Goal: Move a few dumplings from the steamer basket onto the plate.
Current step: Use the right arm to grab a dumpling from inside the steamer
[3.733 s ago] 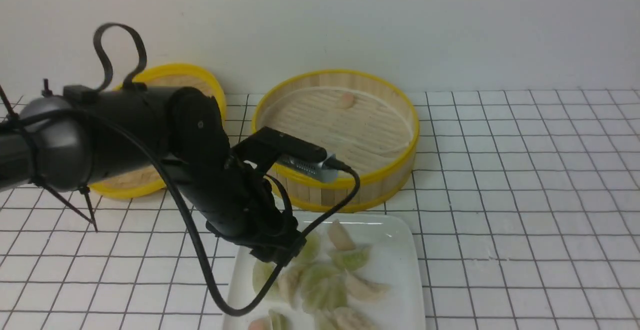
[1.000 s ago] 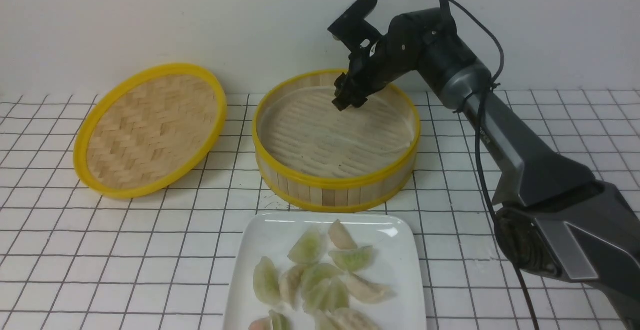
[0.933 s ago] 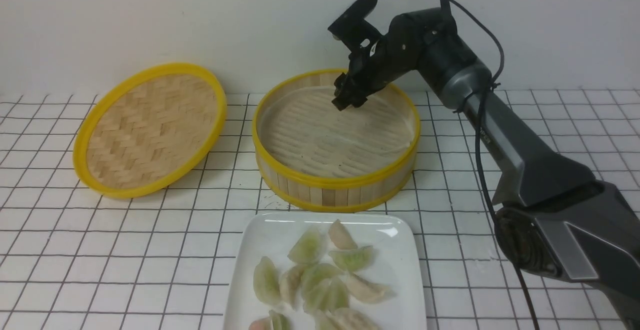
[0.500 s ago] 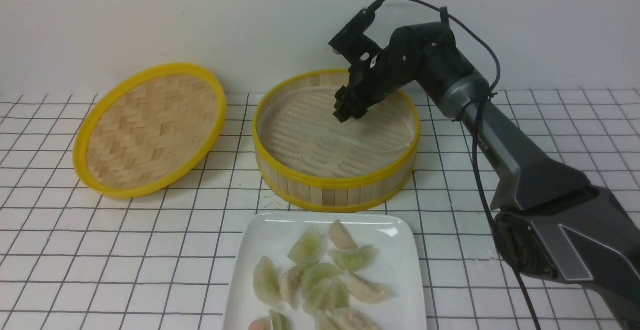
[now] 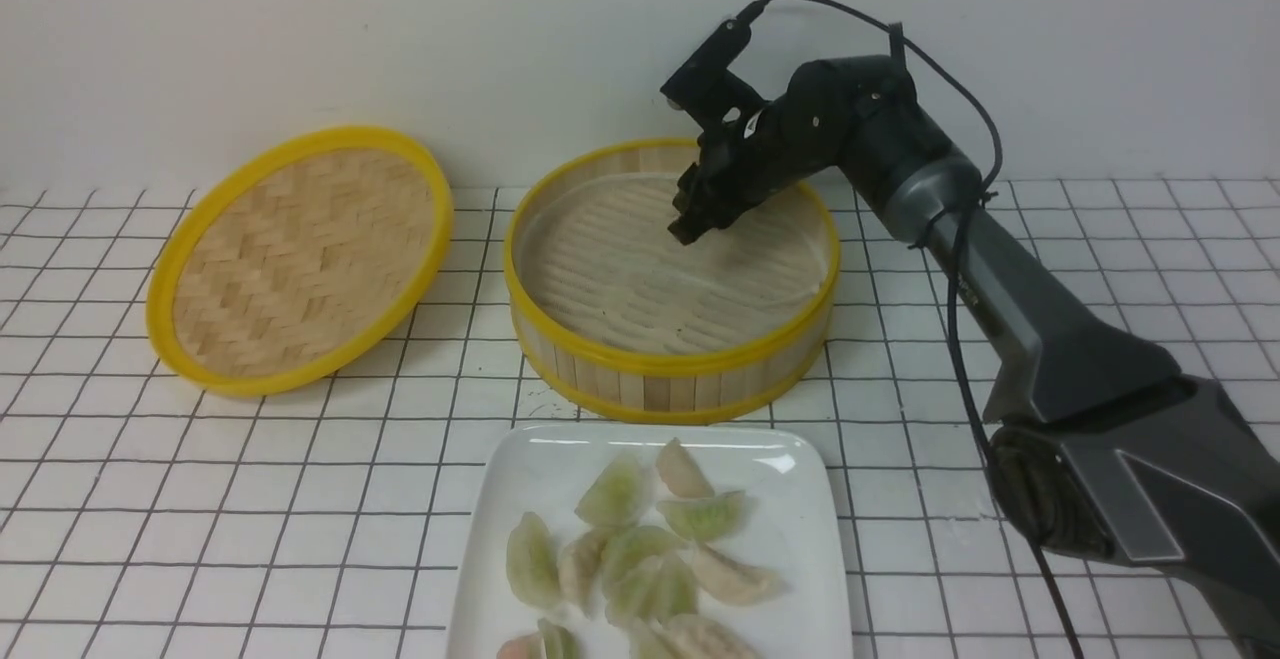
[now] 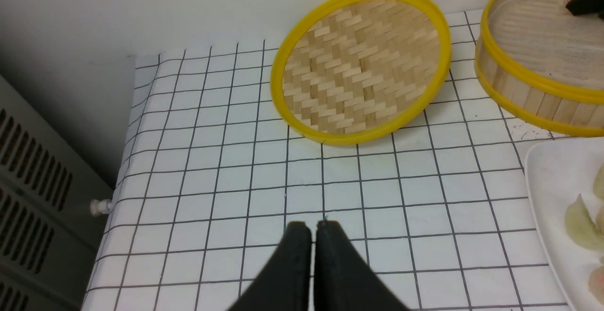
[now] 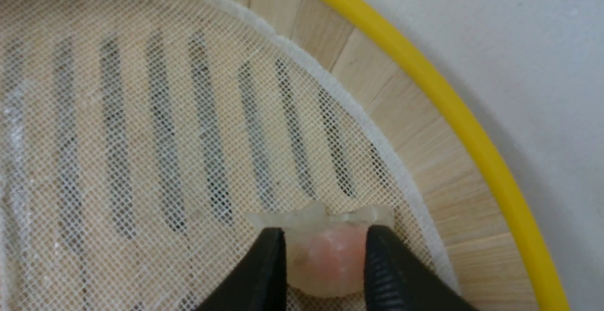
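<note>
The steamer basket (image 5: 650, 389) stands at the back middle with a white mesh liner; its rim also shows in the right wrist view (image 7: 424, 79). My right gripper (image 5: 688, 229) reaches down into its far side. In the right wrist view my right gripper (image 7: 325, 231) is closing on a pinkish-orange dumpling (image 7: 325, 264), one finger on each side, just over the mesh. The white plate (image 5: 800, 549) lies in front of the basket and holds several green and pinkish dumplings (image 5: 640, 549). My left gripper (image 6: 313, 226) is shut and empty above the tiled table, left of the plate (image 6: 547, 183).
The flat woven yellow-rimmed lid (image 5: 300, 259) leans at the back left, and also shows in the left wrist view (image 6: 361, 63). The wall runs close behind the basket. The table's left edge drops beside a grey vented cabinet (image 6: 33, 197).
The left arm has withdrawn from over the plate and left the front view. The right gripper has moved a little toward the front and lower inside the basket over the last second.
</note>
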Controlling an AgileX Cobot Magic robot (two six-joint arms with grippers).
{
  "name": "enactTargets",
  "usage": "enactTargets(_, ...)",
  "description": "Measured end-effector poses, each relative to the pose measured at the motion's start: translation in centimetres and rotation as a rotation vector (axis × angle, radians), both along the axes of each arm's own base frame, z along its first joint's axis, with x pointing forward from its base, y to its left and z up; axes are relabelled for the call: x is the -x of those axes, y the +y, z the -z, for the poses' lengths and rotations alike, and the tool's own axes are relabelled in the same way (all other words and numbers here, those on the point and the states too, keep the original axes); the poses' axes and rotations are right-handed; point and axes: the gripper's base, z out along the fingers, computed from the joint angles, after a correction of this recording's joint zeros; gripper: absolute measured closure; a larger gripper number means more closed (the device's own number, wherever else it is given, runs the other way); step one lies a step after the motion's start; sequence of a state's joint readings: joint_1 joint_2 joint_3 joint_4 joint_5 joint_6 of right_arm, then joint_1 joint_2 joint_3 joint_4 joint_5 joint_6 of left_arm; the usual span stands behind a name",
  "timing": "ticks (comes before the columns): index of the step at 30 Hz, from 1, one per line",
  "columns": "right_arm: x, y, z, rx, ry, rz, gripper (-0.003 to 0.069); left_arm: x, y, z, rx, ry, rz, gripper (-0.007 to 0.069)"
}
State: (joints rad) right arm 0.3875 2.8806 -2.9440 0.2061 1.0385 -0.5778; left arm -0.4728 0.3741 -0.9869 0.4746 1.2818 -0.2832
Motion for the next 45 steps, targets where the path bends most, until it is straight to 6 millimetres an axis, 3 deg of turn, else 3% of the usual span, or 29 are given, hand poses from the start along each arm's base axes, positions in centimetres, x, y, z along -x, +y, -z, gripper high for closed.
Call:
enactTargets(5,0.1,-0.2,-0.4,-0.011,0.023,0.045,0.0515,0.0,0.0,0.0,0.0,0.0,0.0,0.0631)
enactTargets(10,0.6,-0.5,-1.2,0.005,0.087,0.066,0.0654,0.0,0.0,0.0,0.0,0.0,0.0,0.0631)
enactTargets(16,1.5,-0.8,-4.5,-0.045,0.135,0.13,0.0672,0.0,0.0,0.0,0.0,0.0,0.0,0.0631)
enactTargets(20,1.2,-0.6,-5.2,-0.085,0.09,0.135,0.0672,0.0,0.0,0.0,0.0,0.0,0.0,0.0631)
enactTargets(26,0.9,-0.6,-4.4,-0.093,0.075,0.099,0.067,0.0,0.0,0.0,-0.001,0.0,-0.001,0.0631)
enactTargets(32,1.0,-2.5,-3.6,-0.101,0.235,0.31,0.0669,0.0,0.1,0.0,-0.009,-0.005,-0.008,0.0631)
enactTargets(33,0.9,-3.0,-3.5,-0.161,0.275,0.416,0.0669,0.0,0.1,-0.1,-0.012,-0.006,-0.011,0.0631)
enactTargets(36,0.8,-3.3,-3.5,-0.243,0.325,0.501,0.0669,0.0,0.2,-0.1,-0.016,-0.008,-0.016,0.0631)
enactTargets(41,0.9,-2.9,-2.8,-0.277,0.388,0.513,0.0669,0.0,0.2,-0.1,-0.017,-0.009,-0.016,0.0631)
enactTargets(45,1.3,-3.2,-1.1,-0.218,0.455,0.549,0.0669,-0.1,0.4,-0.2,-0.033,-0.017,-0.031,0.0631)
